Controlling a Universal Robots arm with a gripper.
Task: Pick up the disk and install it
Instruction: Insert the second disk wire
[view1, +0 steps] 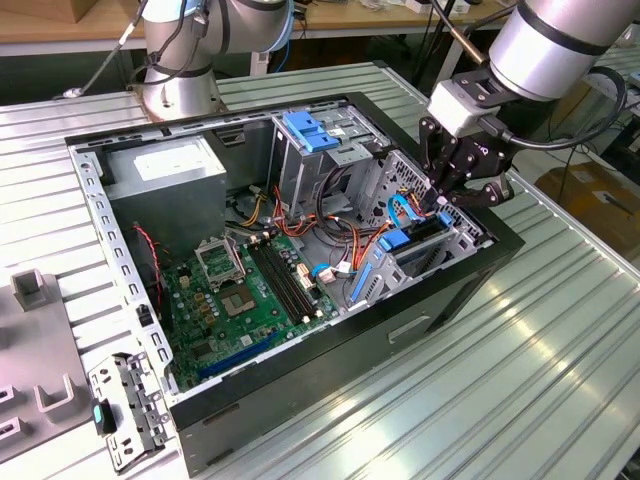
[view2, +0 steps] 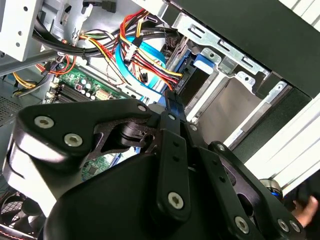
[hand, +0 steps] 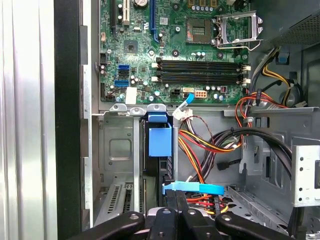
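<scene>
One gripper (view1: 452, 190) is mine, hanging right of centre in the exterior view over the open computer case (view1: 470, 270) on the ribbed bench (view1: 520, 380). Its fingers look drawn close together with nothing between them. The disk (view1: 412, 243) sits in the drive bay (hand: 120, 145) just below, its blue frame showing.

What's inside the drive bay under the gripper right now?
The disk stands on edge in the metal drive bay, its blue carrier frame facing out. The gripper hangs over the bay's end beside a curved blue cable. The disk's lower part is hidden.
</scene>
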